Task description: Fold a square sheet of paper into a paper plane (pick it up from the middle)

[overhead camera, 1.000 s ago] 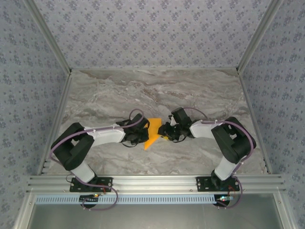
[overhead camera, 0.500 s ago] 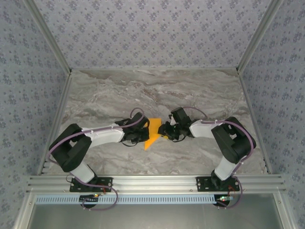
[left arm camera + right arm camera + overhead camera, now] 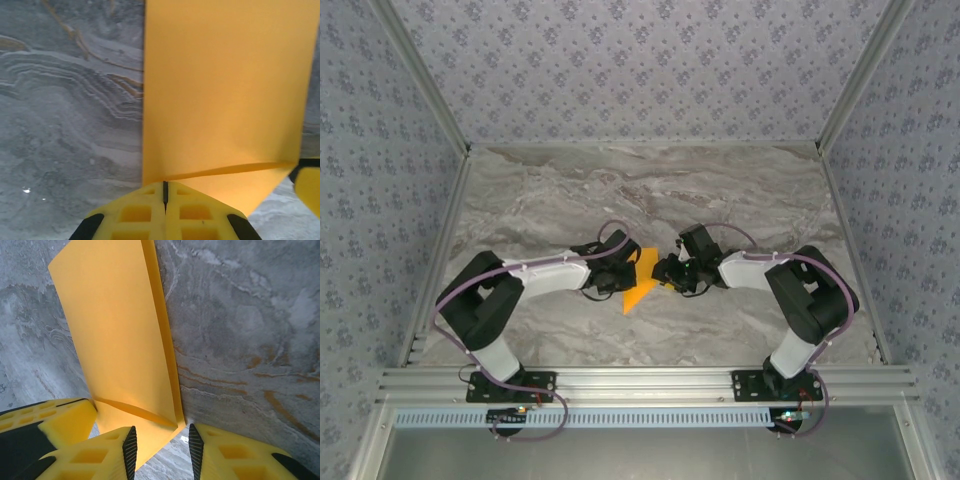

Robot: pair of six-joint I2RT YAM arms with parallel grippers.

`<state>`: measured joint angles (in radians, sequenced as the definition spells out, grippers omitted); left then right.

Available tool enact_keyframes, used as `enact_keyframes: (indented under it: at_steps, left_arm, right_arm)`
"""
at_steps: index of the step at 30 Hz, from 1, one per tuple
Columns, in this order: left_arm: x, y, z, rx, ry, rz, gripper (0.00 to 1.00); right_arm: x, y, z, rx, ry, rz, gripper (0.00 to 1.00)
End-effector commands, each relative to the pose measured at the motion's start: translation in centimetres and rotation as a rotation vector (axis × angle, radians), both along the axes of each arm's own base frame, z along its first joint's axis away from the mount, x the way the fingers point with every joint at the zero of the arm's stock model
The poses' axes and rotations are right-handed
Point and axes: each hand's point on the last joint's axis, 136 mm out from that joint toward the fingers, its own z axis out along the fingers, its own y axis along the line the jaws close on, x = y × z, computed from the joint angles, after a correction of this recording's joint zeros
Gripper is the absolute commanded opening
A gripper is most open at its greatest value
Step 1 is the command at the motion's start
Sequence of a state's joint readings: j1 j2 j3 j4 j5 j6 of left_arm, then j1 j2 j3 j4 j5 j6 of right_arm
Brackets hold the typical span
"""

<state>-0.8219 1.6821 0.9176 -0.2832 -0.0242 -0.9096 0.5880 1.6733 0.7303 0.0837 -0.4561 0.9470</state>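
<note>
**A:** Start nearest the cameras. What are the fingers doing?

**B:** The left gripper [image 3: 165, 192] is clenched, pads pressed together, with its tip right at the near edge of the square sheet of paper [image 3: 220, 90]. The right gripper [image 3: 161, 446] has its jaws apart. It straddles the sheet's near corner and grips nothing.

**A:** Is the left one pinching the paper?

**B:** I can't tell. The seam between its pads meets the edge, but the fingers themselves hide whether a layer is nipped inside or only pressed down.

**A:** And the sheet?

**B:** It lies flat on the marble table [image 3: 60, 120] between the two grippers, folded over. Two layers show along its long edge in the right wrist view, and a slanting crease crosses near the corner.

**A:** How will it handle?

**B:** I'd judge it very light, limp, and slick on that polished top. It is likely to slide rather than lift if nudged, and a hard squeeze would leave a crease where none is wanted. It is best taken by a free edge or corner, with one jaw slipped beneath while the other arm pins the middle.

**A:** What's unclear farther out?

**B:** The far end runs off the top of the left wrist view. From overhead the grippers overlap the sheet's sides, so its full outline and the number of folds are hard to make out.
</note>
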Motion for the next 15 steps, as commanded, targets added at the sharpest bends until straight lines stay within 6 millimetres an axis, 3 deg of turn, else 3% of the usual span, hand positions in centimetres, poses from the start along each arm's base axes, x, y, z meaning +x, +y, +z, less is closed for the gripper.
enact_keyframes:
  at_steps: [1, 15]
  left_arm:
    - [-0.2, 1.6, -1.2, 0.065, 0.021, 0.038, 0.00]
    - [-0.9, 2.5, -2.4, 0.081, 0.043, 0.070, 0.00]
  right_arm:
    - [0.0, -0.1, 0.3, -0.013, 0.004, -0.010, 0.38]
    - [0.5, 0.6, 0.5, -0.003, 0.007, 0.000, 0.35]
